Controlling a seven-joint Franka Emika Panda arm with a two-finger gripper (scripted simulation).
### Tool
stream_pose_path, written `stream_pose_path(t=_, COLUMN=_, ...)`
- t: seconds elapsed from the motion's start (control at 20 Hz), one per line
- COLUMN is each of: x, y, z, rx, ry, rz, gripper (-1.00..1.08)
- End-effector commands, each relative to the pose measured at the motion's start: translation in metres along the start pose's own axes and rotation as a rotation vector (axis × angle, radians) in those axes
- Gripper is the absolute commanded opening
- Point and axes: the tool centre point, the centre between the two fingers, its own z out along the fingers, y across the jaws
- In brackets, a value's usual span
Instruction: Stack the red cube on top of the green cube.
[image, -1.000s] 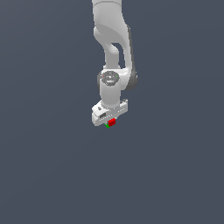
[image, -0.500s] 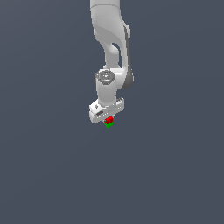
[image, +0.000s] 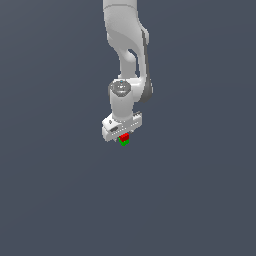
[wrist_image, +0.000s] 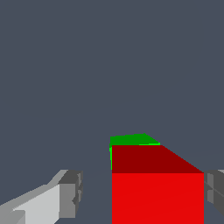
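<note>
My arm (image: 127, 45) comes down from the top of the exterior view, bends at a joint, and points its wrist straight down at the desk (image: 60, 200). My pincer (image: 123, 136) hangs just over the two cubes, its white body tilted slightly so the exterior view's right end sits higher. The red cube (image: 124, 136) rests on the green cube (image: 123, 142), the pair in the middle of the desk right beneath my wrist. In the wrist view the red cube (wrist_image: 157, 188) fills the space ahead, with a sliver of green cube (wrist_image: 131, 139) showing past it. My fingers (wrist_image: 70, 192) stand apart, one clearly off the red cube's side, the other close beside it.
</note>
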Motion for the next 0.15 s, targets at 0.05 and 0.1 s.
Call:
stream_pose_path(t=0.05, x=0.0001, y=0.0, z=0.0, rx=0.0, ry=0.0, rz=0.0, gripper=1.0)
stream_pose_path(t=0.1, x=0.0001, y=0.0, z=0.0, rx=0.0, ry=0.0, rz=0.0, gripper=1.0)
